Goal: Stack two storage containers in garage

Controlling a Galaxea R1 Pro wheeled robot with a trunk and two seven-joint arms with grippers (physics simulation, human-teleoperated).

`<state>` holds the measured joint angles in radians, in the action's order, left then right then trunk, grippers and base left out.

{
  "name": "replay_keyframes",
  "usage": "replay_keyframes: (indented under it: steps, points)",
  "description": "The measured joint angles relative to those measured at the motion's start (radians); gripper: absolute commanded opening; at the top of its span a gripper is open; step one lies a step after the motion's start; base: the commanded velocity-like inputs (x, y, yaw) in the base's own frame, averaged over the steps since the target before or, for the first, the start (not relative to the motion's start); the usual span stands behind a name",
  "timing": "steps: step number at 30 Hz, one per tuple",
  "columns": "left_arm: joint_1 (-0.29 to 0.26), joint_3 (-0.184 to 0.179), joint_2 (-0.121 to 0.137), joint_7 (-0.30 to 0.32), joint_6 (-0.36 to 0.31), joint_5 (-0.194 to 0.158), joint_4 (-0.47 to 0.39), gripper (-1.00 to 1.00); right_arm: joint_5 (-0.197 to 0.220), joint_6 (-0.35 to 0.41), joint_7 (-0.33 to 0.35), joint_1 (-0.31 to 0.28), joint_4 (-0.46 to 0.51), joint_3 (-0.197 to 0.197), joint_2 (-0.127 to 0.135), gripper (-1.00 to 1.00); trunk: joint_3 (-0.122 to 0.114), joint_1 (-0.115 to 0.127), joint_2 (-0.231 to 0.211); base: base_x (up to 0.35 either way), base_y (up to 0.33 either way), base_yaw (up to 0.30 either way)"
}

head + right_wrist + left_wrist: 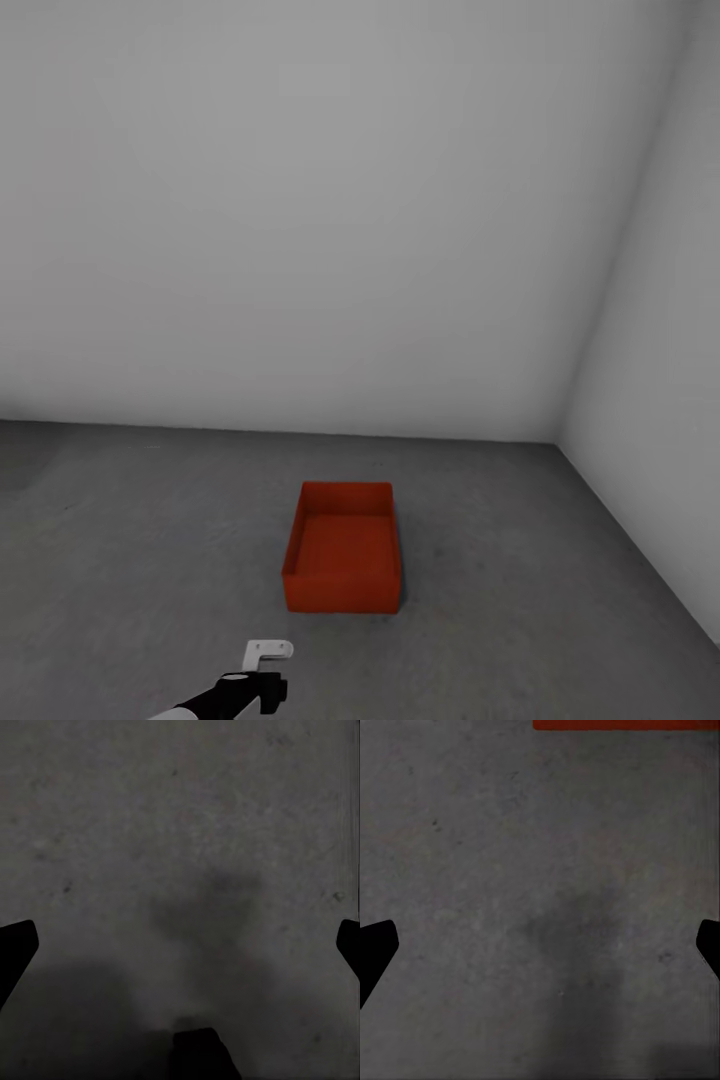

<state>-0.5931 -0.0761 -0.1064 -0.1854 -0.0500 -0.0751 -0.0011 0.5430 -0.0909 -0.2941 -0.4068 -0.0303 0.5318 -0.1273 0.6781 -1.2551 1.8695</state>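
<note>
Nearest you, your left arm (235, 695) reaches in low over the grey concrete floor (150, 540). Your left tool (540, 945) hangs above bare floor with its fingertips (376, 949) spread wide apart and nothing between them. Your right tool (180, 945) is spread just as wide over bare concrete. Just ahead of the left arm, one orange-red storage container (343, 549) sits upright and open on the floor, near the middle. Beyond it, plain white walls (300, 220) meet in a corner to your right.
</note>
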Motion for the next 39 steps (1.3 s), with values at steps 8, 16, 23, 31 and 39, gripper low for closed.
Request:
replay_keyframes:
  steps: [8, 16, 23, 31, 39]
  points:
    - [0.0, 0.0, -0.004, 0.0, 0.003, 0.0, 0.0, 1.0, 0.0, 0.0, 0.001, 0.0, 0.0, 0.0, -0.003, 1.0, 0.0, 0.0, 0.0, 0.0, 0.0, -0.281]
    - [0.001, 0.0, -0.003, 0.0, 0.0, 0.0, 0.0, 1.0, 0.0, 0.0, 0.001, 0.0, 0.0, 0.0, -0.004, 1.0, 0.0, 0.0, 0.0, 0.0, 0.0, -0.282]
    - [0.049, 0.001, 0.003, 0.001, -0.003, 0.0, 0.001, 1.0, -0.001, 0.006, 0.003, 0.034, 0.0, 0.0, -0.005, 1.0, 0.0, 0.0, 0.0, 0.0, 0.0, -0.236]
    - [0.122, 0.0, 0.004, 0.002, 0.005, 0.001, 0.001, 1.0, 0.0, 0.007, 0.004, 0.043, 0.0, 0.0, -0.006, 1.0, 0.0, 0.0, 0.0, 0.0, 0.0, -0.183]
    - [0.142, 0.0, 0.006, 0.002, 0.003, 0.001, 0.001, 1.0, 0.001, 0.004, 0.004, 0.051, 0.0, 0.0, -0.006, 1.0, 0.0, 0.0, 0.0, 0.0, 0.0, -0.16]
